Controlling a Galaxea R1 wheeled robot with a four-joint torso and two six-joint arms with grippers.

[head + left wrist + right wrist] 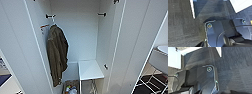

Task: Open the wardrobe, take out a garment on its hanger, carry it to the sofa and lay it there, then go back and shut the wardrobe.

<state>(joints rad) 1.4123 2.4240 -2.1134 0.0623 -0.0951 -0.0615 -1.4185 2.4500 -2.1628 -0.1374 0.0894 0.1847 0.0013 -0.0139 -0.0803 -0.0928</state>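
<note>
Wardrobe stands open, both doors swung wide; 1 olive jacket hangs inside beside 1 white shelf. Gripper states: cannot tell.

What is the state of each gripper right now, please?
Left gripper: cannot be told; its wrist view shows the dark carpet below.
Right gripper: cannot be told; its wrist view shows carpet too.
</note>
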